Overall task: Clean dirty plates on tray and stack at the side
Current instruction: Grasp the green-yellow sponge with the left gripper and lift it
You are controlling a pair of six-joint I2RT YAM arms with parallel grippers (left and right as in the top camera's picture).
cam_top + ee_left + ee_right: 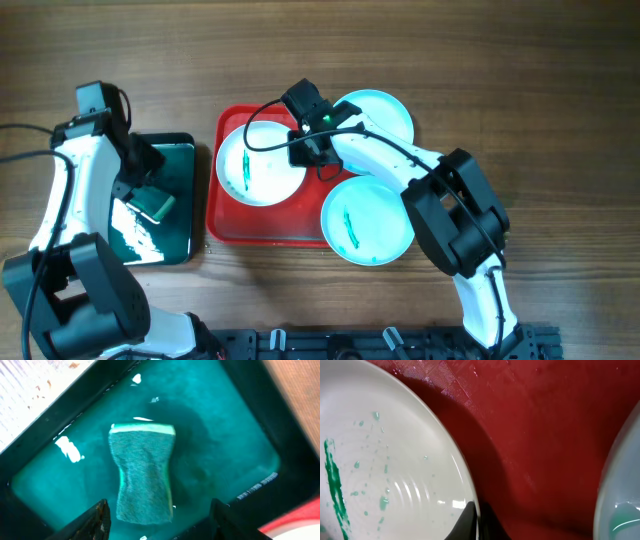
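Observation:
The red tray [222, 222] lies mid-table. On its left part sits the white plate [262, 168] with a dark teal smear. My right gripper [306, 150] is shut on the white plate's right rim; in the right wrist view the fingers [479, 522] pinch the rim of the plate [385, 460] over the tray [535, 435]. One turquoise plate [385, 112] overlaps the tray's far right corner. Another turquoise plate [367, 222], smeared, overlaps the near right corner. My left gripper [160, 522] is open, just above a green sponge [144, 477].
A black basin [185, 142] with green liquid stands left of the tray and holds the sponge [155, 205]; the left gripper [140, 190] is above it. A turquoise plate's edge [620, 490] shows to the right of the right gripper. Cables run at the far left.

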